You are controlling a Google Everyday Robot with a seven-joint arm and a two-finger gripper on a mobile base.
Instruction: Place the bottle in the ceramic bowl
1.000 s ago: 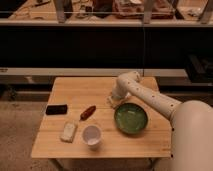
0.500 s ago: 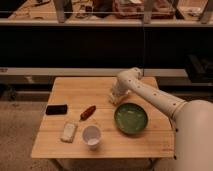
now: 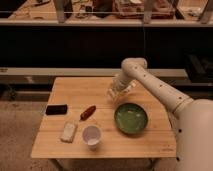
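My gripper (image 3: 119, 93) hangs over the wooden table (image 3: 75, 142), just up and left of the ceramic bowl (image 3: 131, 118). The bowl is wide, glossy green and holds nothing. The bottle (image 3: 115, 94) shows as a small whitish shape held at the gripper's tip, a little above the tabletop and outside the bowl's rim. My white arm reaches in from the lower right and bends over the table's far right part.
A white cup (image 3: 92, 135) stands near the front edge, left of the bowl. A pale rectangular block (image 3: 68, 132), a small elongated red object (image 3: 88, 112) and a black flat object (image 3: 56, 109) lie on the left half. A dark counter runs behind the table.
The gripper has risen a little, with the whitish shape at its tip. The objects on the table have not moved.
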